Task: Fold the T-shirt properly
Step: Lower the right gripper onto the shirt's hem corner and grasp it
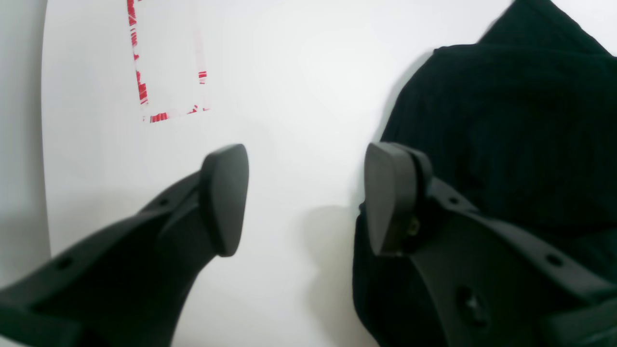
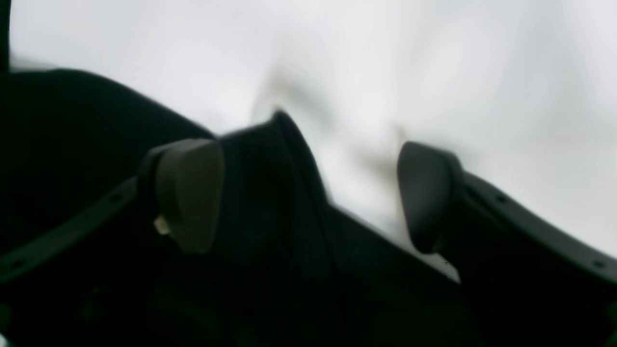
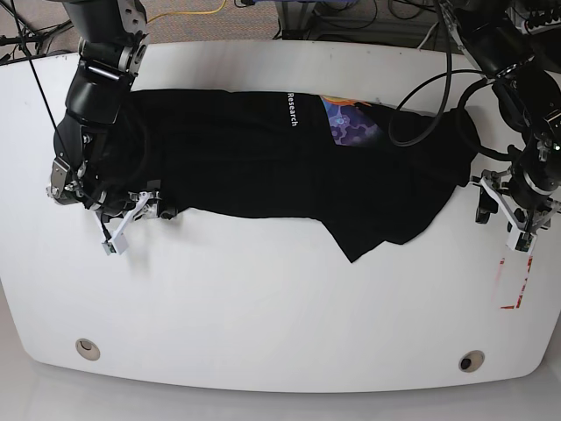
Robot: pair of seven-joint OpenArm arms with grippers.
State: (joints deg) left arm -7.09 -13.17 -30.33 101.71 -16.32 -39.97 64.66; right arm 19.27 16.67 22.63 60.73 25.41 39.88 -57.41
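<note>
The left gripper (image 1: 303, 200), two black padded jaws spread apart with nothing between them, hovers over bare tabletop just beside the shirt's edge, at the right side of the base view. The right gripper (image 2: 308, 197) also stands wide open, a raised fold of black cloth showing between its jaws, at the shirt's other end.

One large black soft cloth T-shirt (image 3: 263, 158) lies stretched across the far half of the table, partly folded, one corner hanging toward the middle; an orange and purple-blue print with white lettering shows near its top edge.

The white, glossy tabletop (image 3: 263, 298) has rounded corners and two round holes near its front edge. One rectangle of red tape marks (image 1: 144, 91) sits by the left gripper. Cables trail behind the table.
</note>
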